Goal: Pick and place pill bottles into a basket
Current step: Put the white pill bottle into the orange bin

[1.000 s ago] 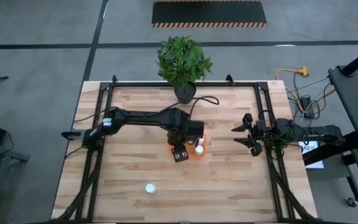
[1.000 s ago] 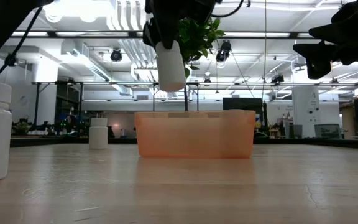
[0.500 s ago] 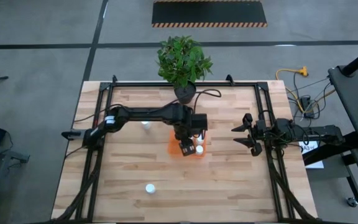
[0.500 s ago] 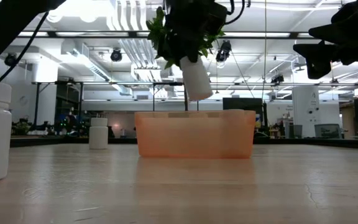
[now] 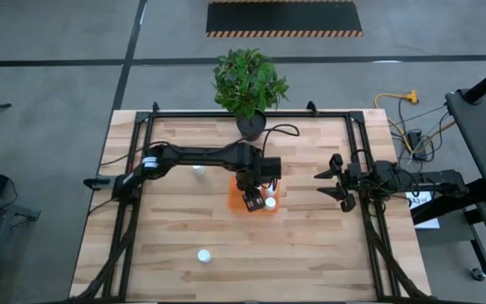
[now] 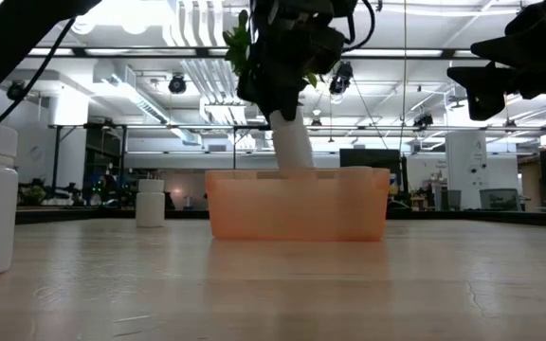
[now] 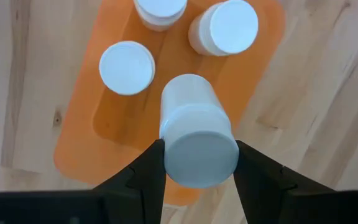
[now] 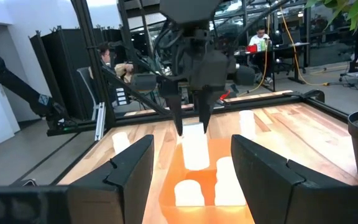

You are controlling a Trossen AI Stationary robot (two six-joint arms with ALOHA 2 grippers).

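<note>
The orange basket point(image 5: 236, 203) stands mid-table and also shows in the low view point(image 6: 297, 204). In the left wrist view point(image 7: 86, 106) it holds three white pill bottles point(image 7: 127, 67) point(image 7: 224, 26) point(image 7: 160, 9). My left gripper point(image 5: 251, 200) is over the basket, shut on a fourth bottle point(image 6: 292, 142). One loose bottle point(image 5: 203, 254) stands near the front edge. Another point(image 5: 197, 169) stands beside the left arm. My right gripper point(image 5: 322, 186) waits open and empty at the table's right side. My left gripper pinches the bottle's upper end point(image 7: 197, 134) between its two fingers point(image 7: 151, 168), one on each side. The fingers come from above, pointing down. The bottle hangs tilted, its lower end point(image 6: 300, 163) below the basket's rim. I cannot tell whether it touches the basket's floor.
A black pot with a green plant point(image 5: 248, 84) stands at the table's far edge, behind the basket. Black rails point(image 5: 137, 169) run along the table's left and right sides. Bare wood lies in front of the basket point(image 5: 310, 253).
My left gripper has carried the bottle toward the table's right, over the basket, and then gone down. The bottle is still slightly tilted, and its lower end has sunk below the basket's rim.
</note>
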